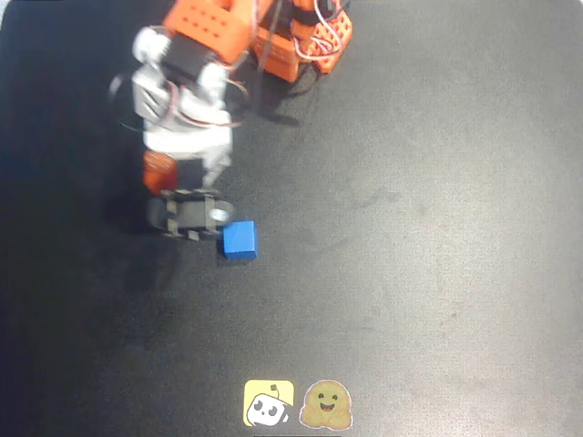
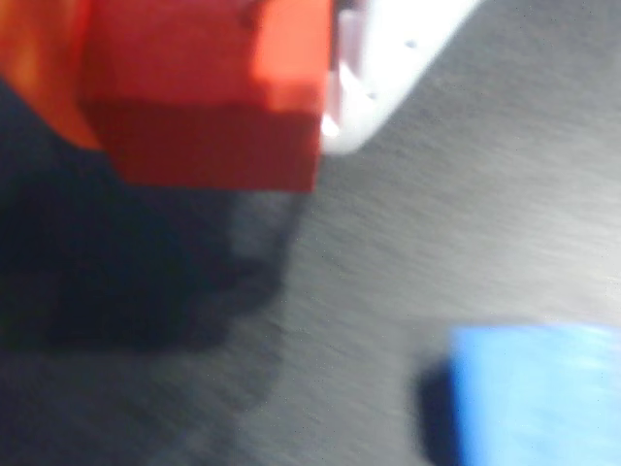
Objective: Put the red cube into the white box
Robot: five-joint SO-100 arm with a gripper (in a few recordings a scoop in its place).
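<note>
In the wrist view the red cube (image 2: pixel 213 97) sits at the top left, clamped between an orange finger (image 2: pixel 39 68) and a white finger (image 2: pixel 388 58). My gripper (image 2: pixel 209 83) is shut on it, and a dark shadow lies on the mat below the cube. In the overhead view the gripper (image 1: pixel 182 177) hangs under the white and orange arm at the upper left, which covers most of the cube. The white box is out of view.
A blue cube (image 1: pixel 240 239) lies on the black mat just right of and below the gripper; it is blurred at the lower right (image 2: pixel 534 393) in the wrist view. The orange arm base (image 1: pixel 296 41) stands at the top. Two stickers (image 1: pixel 296 404) mark the bottom edge.
</note>
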